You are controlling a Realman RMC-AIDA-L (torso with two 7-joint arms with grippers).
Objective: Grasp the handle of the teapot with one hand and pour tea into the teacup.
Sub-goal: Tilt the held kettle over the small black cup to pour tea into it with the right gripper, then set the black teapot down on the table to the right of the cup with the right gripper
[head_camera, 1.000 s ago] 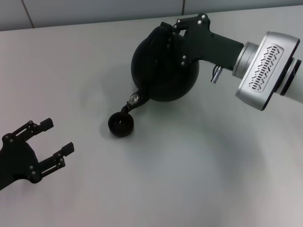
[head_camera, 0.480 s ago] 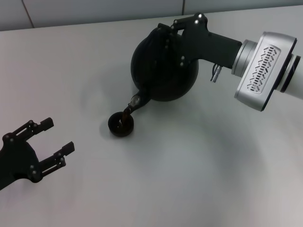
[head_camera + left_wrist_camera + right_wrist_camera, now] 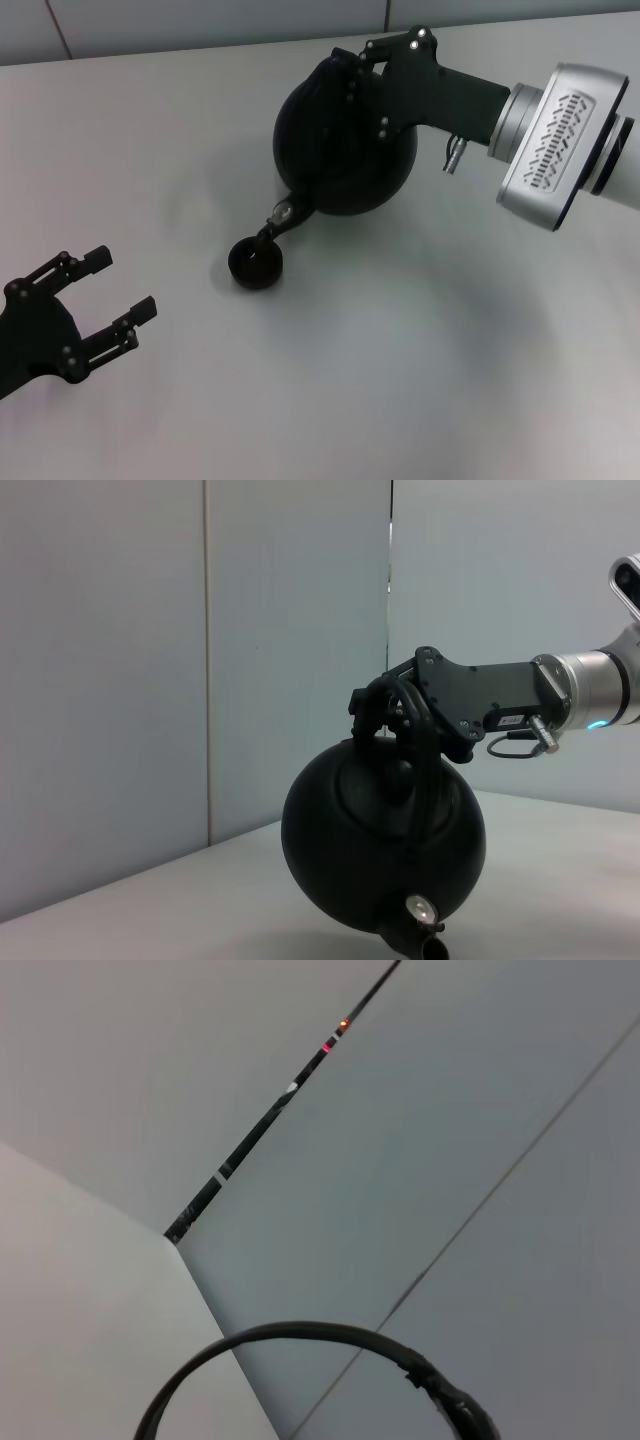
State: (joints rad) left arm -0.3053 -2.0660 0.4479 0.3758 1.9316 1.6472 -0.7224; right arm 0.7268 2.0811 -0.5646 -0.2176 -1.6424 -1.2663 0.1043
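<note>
The black teapot hangs above the table, tilted, its short spout pointing down just over the small dark teacup. My right gripper is shut on the handle at the pot's top. The left wrist view shows the teapot from the side, with the handle looping over the lid and my right gripper clamped on its top. In the right wrist view only an arc of the handle appears. My left gripper rests open at the lower left, well away from the cup.
The grey table runs back to a light panelled wall. The right arm's silver wrist reaches in from the right, above the table.
Half a second ago a brown stream ran into the teacup. Now no stream shows. The left arm has not moved.
</note>
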